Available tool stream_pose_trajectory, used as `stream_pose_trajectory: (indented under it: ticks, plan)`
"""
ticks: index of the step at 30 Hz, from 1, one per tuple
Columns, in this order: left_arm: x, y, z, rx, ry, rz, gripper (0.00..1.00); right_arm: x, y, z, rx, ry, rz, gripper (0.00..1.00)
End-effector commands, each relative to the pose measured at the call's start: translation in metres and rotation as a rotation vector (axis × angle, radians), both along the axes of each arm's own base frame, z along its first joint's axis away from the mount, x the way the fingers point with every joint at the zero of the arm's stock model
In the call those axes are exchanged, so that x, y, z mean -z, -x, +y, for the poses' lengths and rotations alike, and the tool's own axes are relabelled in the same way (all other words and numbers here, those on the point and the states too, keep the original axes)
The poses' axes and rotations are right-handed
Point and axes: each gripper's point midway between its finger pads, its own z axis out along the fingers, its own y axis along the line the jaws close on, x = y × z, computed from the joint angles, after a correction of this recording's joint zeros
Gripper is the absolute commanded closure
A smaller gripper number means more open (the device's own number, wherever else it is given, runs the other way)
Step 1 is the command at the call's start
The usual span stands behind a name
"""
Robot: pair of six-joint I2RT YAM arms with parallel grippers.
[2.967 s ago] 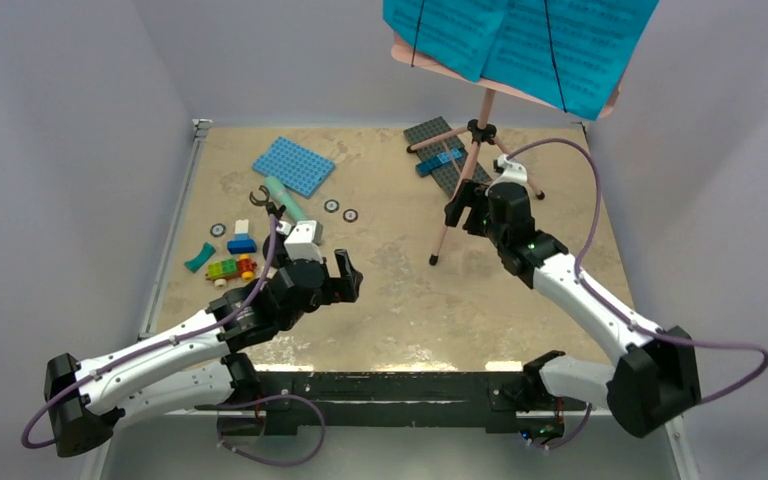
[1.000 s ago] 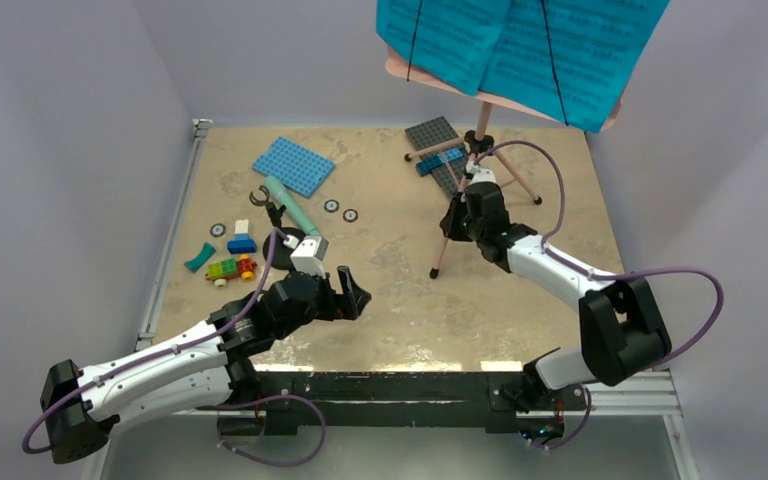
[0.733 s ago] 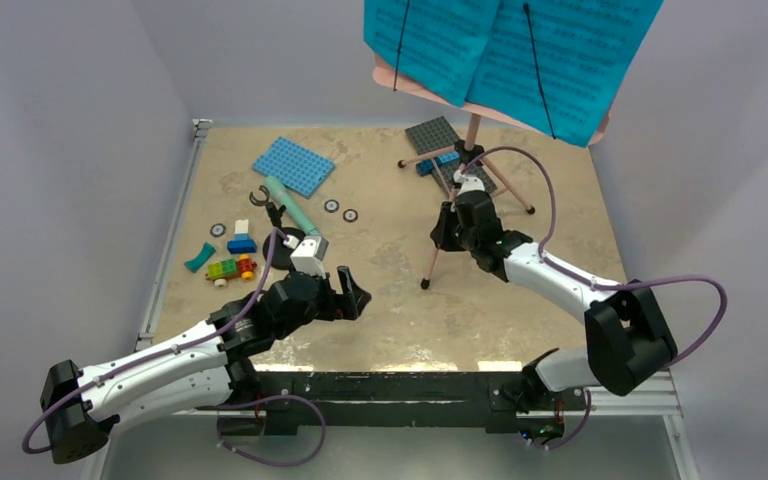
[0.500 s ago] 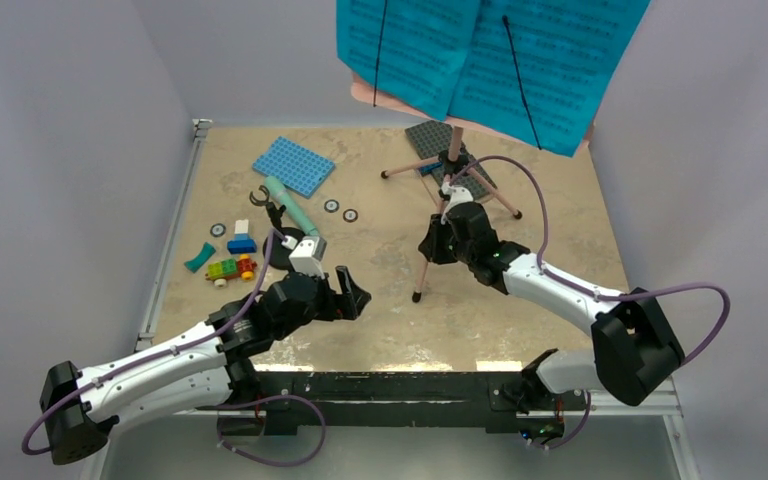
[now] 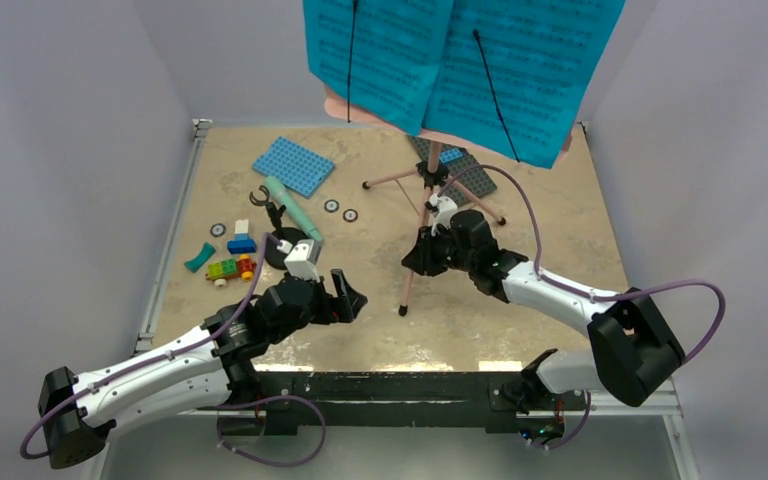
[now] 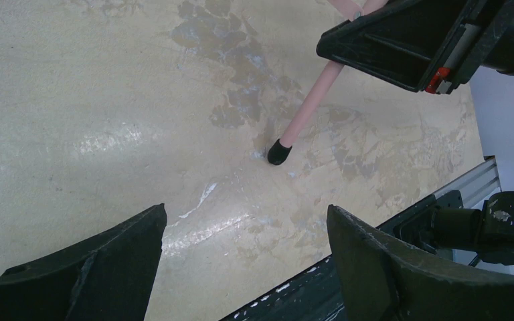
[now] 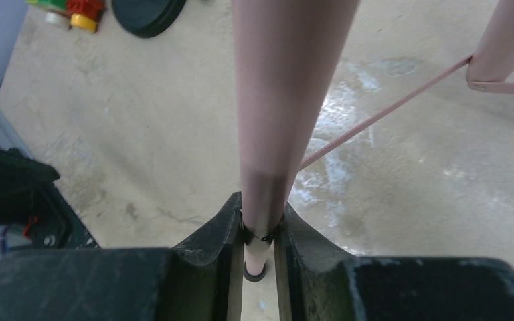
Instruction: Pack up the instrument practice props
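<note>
- We see the right gripper (image 5: 416,258) clenched on the front leg of the pink music stand (image 5: 407,287); in the right wrist view, its fingers (image 7: 222,227) press on either side of the leg just above the black foot.
- The stand sits towards the middle of the table (image 5: 480,330), slightly right of centre. Its front foot (image 6: 279,152) touches the surface and its other two legs spread towards the far edge.
- The cyan sheet-music pages (image 5: 460,60) lie open on the stand's board, high above the far edge.
- The left gripper (image 5: 345,295) is released, its jaws spread wide with nothing between them, close to the near edge and left of the stand's foot.
- The mint-green toy microphone (image 5: 290,205) lies in the left half of the table, and the black round-base mic stand (image 5: 282,252) is just nearer us.
- A blue baseplate (image 5: 293,165) lies towards the far left corner, a grey baseplate (image 5: 472,177) behind the tripod, and small coloured bricks (image 5: 230,258) by the left edge.
</note>
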Motion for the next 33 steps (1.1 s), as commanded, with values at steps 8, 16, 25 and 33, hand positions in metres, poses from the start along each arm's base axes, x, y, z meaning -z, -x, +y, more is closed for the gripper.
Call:
stream_pose_trajectory:
  ticks: [8,16,25,33]
  plan:
    - [0.001,-0.001,0.006,-0.03,-0.002,-0.003,0.08,-0.005,0.069,0.034,-0.388,-0.074,0.045,1.0]
    - [0.003,-0.003,0.007,-0.047,-0.005,-0.003,0.08,0.014,0.057,0.035,-0.384,0.009,0.018,1.0]
    - [0.001,-0.002,0.015,-0.061,-0.016,-0.012,0.06,0.009,0.045,0.029,-0.292,0.039,0.022,0.6]
    - [-0.006,-0.005,0.018,-0.078,-0.008,-0.031,0.05,0.003,0.047,0.004,-0.167,0.09,0.039,0.27]
